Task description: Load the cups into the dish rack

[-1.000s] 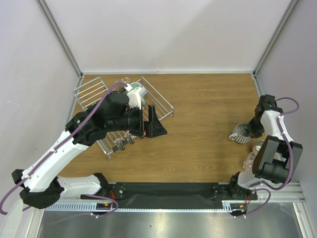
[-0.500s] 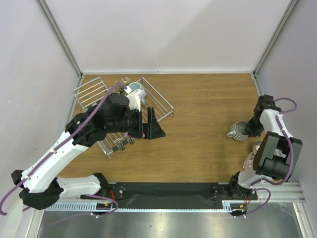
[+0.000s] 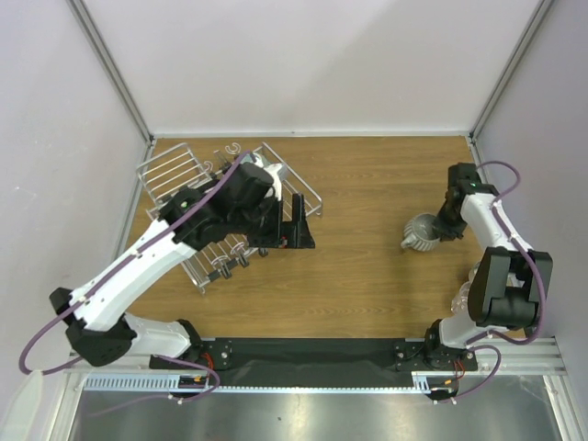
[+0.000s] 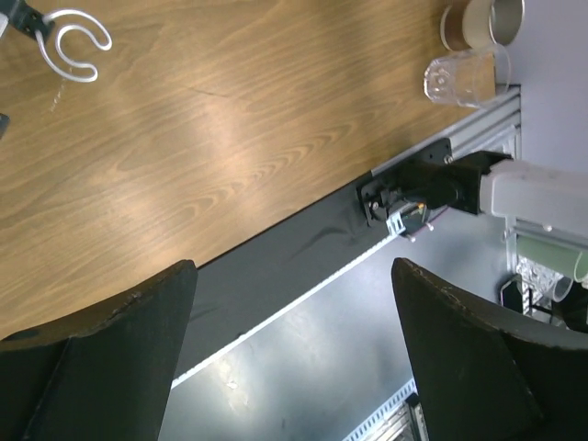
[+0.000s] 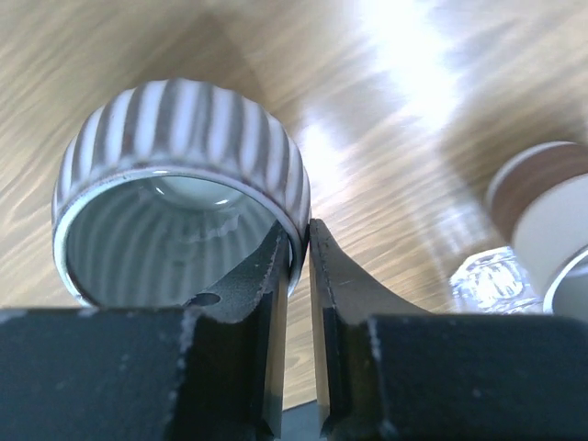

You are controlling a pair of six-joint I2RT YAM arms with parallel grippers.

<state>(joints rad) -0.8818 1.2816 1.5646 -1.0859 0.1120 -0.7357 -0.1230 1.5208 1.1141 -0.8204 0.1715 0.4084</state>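
The loading is, in my judgement, at an early or middle stage, because at least three cups are outside the large silver wire dish rack (image 3: 175, 170), which stands at the far left of the wooden table (image 3: 367, 184). What the rack holds I cannot say. The left arm lies across its panels and hides most of them, and the rods that show carry no cup I can recognise. The left gripper (image 3: 294, 225) hangs beside the right edge of the rack with its fingers spread wide, and the left wrist view shows only table between them, so it holds nothing. On the right side of the table, well apart from the rack, the right gripper (image 5: 299, 239) is closed on the white ribbed mug (image 5: 184, 138). One finger is inside the rim and one outside, pinching the wall. The mug is empty inside. Whether it is lifted off the wood or rests on it I cannot tell. Near the base of the right arm stand a clear glass (image 5: 487, 280) and, just beside it, a brownish cup with a pale rim (image 5: 542, 197); both are upright and not gripped. So what is left, as I judge it, is to bring the ribbed mug over to the rack, and then these two cups.
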